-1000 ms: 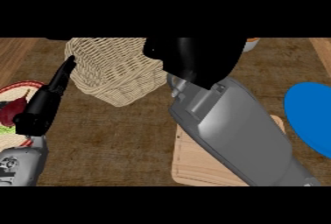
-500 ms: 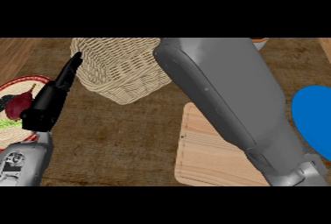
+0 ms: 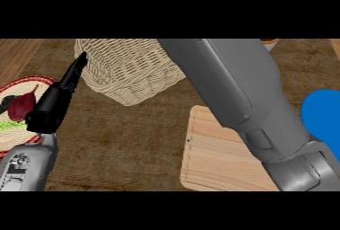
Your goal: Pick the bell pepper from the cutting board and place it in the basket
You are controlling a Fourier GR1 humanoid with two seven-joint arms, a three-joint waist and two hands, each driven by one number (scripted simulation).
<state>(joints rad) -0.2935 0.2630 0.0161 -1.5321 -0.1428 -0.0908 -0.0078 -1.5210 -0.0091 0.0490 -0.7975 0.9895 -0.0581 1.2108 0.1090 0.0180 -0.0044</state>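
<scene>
A dark brown woven mat (image 3: 126, 148) covers the counter, with a paler wooden strip (image 3: 16, 56) showing at the upper left. Nearest, the wooden cutting board (image 3: 216, 161) lies at lower centre, its left edge bare and bordered by open mat; the right forearm (image 3: 246, 103) crosses its right side. At the left edge the left hand (image 3: 56, 101) rests with fingers straight, pointing up toward the basket's left rim, beside a plate (image 3: 26, 83) holding a dark red item. A blue plate (image 3: 325, 117) sits at the right edge. Farther off stands the wicker basket (image 3: 126, 72). The right hand lies past the top edge, so its state is unknown. The bell pepper shows nowhere.
</scene>
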